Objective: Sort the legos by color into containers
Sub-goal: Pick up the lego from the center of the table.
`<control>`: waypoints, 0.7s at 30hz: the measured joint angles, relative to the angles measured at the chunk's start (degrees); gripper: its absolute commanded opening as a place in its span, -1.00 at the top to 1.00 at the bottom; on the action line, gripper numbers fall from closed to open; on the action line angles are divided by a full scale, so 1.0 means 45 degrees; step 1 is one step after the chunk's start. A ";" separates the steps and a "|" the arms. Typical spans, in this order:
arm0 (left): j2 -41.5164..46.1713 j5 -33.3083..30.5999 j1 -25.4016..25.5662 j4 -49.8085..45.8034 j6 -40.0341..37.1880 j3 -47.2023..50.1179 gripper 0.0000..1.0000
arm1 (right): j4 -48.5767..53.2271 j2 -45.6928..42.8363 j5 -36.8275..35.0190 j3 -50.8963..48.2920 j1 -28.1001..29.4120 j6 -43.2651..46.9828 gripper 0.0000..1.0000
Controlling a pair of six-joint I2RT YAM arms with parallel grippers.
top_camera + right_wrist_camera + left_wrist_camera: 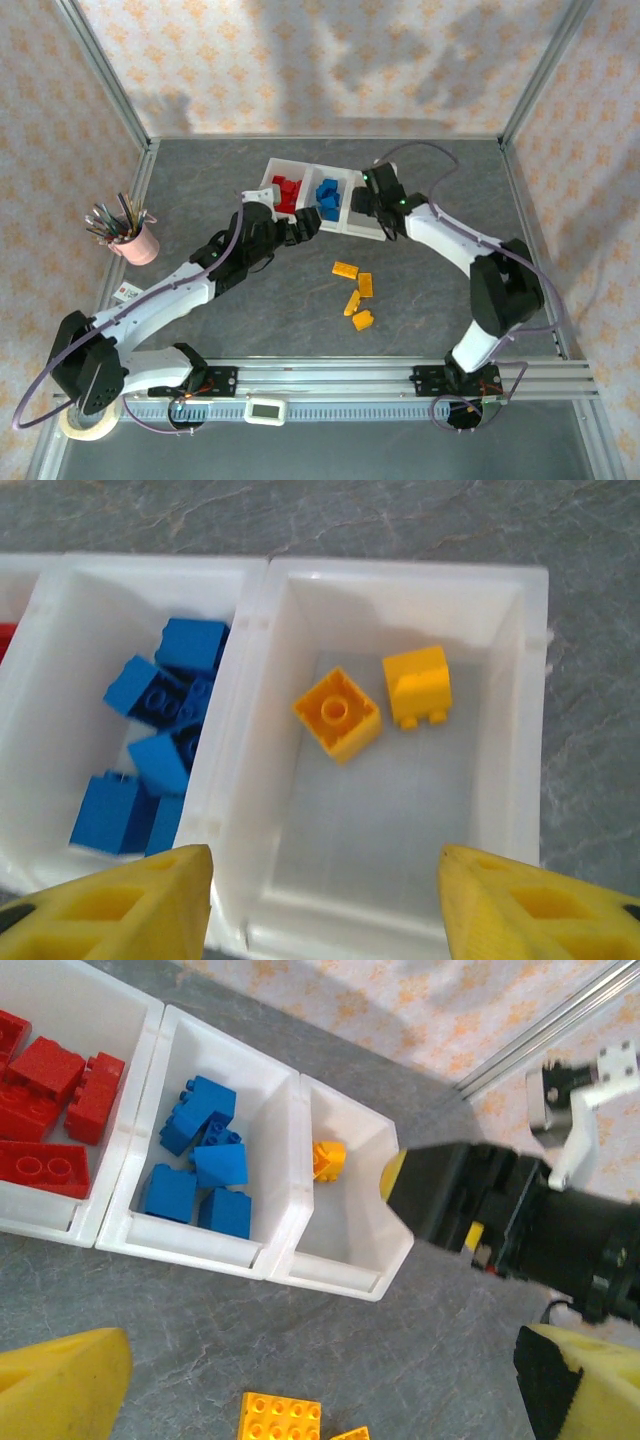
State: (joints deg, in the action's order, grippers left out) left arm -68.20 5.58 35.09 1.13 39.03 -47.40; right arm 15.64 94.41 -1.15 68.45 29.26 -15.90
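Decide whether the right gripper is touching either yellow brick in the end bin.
Apart. The right wrist view shows the right gripper open above the bin, bare floor between its fingers and both yellow bricks.

a grey, marbled surface (420, 200) lies between pale walls (330, 60) patterned with orange flowers, framed by metal posts (105, 70); soft shadows cross the back wall.

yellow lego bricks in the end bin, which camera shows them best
Right wrist: looks straight down into the translucent white plastic bin, both small yellow plastic bricks clear. Left wrist catches one beside the divider wall. Top external has the right arm over that bin.
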 measured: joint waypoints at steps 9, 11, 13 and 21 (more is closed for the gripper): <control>0.1151 0.0000 0.0063 0.0000 0.0418 0.1647 -0.98 | 0.0379 -0.2152 -0.0073 -0.3580 0.0923 -0.0661 -0.34; 0.1307 0.0000 0.0165 0.0005 0.0593 0.1967 -0.98 | 0.0359 -0.2560 -0.0034 -0.4323 0.1044 -0.0903 -0.37; 0.1413 -0.0005 0.0296 0.0126 0.0772 0.2293 -0.98 | 0.0321 -0.2837 0.0029 -0.4949 0.1229 -0.1146 -0.40; 0.1530 -0.0010 0.0539 0.0821 0.1564 0.3313 -0.98 | -0.0330 -0.2934 0.0437 -0.6222 0.2118 -0.2045 -0.47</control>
State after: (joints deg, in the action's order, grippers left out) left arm -61.32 5.54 37.52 4.82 46.06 -32.49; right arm 14.15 81.21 0.82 40.45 38.79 -25.10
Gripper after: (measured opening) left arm 0.991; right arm 0.732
